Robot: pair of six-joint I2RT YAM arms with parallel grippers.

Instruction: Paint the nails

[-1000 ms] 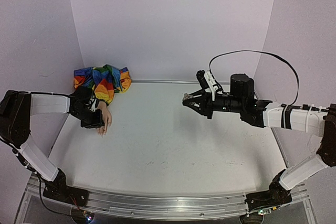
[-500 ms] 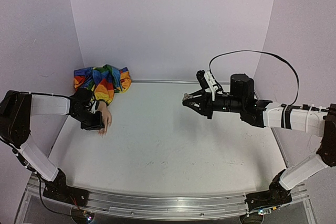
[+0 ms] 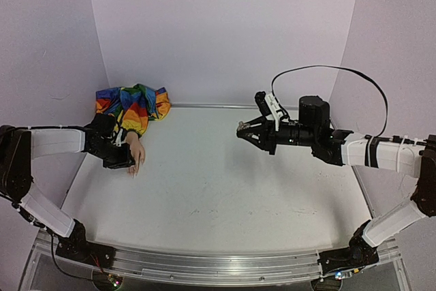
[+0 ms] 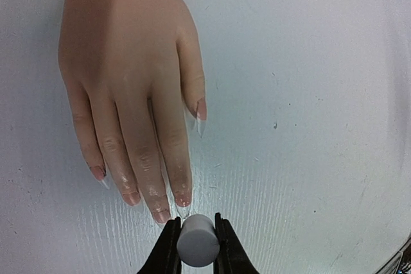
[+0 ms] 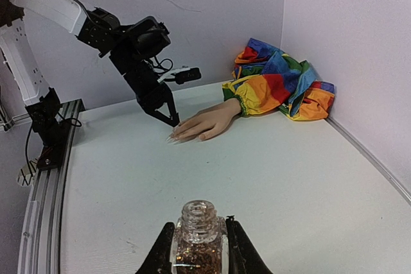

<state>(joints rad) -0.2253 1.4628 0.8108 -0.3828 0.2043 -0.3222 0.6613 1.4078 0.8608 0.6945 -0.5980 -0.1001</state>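
Observation:
A pale mannequin hand [image 3: 136, 154] with a rainbow sleeve [image 3: 133, 103] lies palm down at the far left of the table. Its nails [image 4: 182, 199] show in the left wrist view, where the hand [image 4: 128, 81] fills the upper left. My left gripper [image 4: 196, 243] is shut on a grey-white brush cap [image 4: 197, 240], held just below the index fingertip; the brush itself is hidden. In the top view the left gripper [image 3: 126, 161] is beside the fingers. My right gripper [image 5: 198, 248] is shut on an open glass bottle of glitter polish [image 5: 196, 239], held above the table at the right [image 3: 242, 129].
The hand [image 5: 204, 124] and sleeve [image 5: 279, 88] lie by the back corner in the right wrist view, with the left arm [image 5: 138, 46] beside them. Pale lilac walls enclose the white table [image 3: 218, 189] on three sides. A black cable [image 3: 327, 69] loops above the right arm.
The left arm has shifted slightly; its gripper stays at the fingertips. The right arm and the bottle have not moved.

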